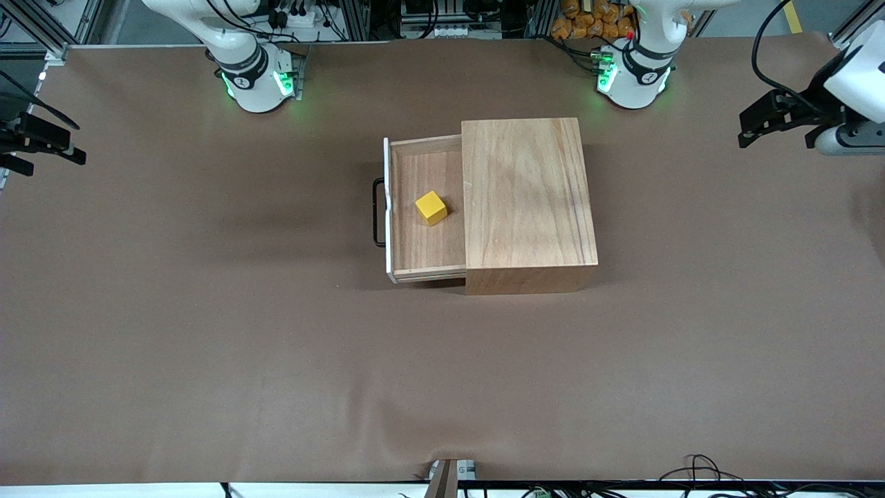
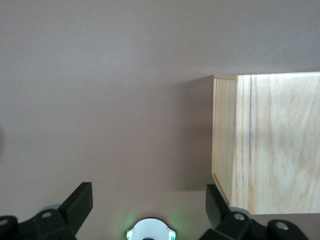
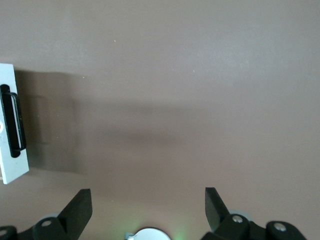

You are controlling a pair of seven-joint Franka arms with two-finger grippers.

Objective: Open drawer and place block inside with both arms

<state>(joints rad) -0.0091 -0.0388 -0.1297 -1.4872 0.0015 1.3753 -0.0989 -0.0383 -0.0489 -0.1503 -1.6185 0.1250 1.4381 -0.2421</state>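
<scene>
The block (image 1: 431, 207) lies inside the drawer (image 1: 426, 261), on the tray's wooden floor, roughly midway along it and close to the mouth of the box (image 1: 527, 194). The drawer is pulled partway out of the box toward the right arm's end of the tabletop (image 1: 207, 346), its white front edge and black handle (image 1: 377, 211) facing that way. The box sits around the middle of the tabletop, somewhat closer to the edge where the arm bases stand than to the edge by the front camera. The left end effector (image 1: 753, 126) hangs over the left arm's end of the tabletop, well apart from the box; in its wrist view the fingers (image 2: 80, 201) are spread wide with nothing between them, and one end of the box shows below. The right end effector (image 1: 41, 146) hangs over the tabletop's edge at the right arm's end, also spread wide and holding nothing, with the drawer's white front and handle in its wrist view.
</scene>
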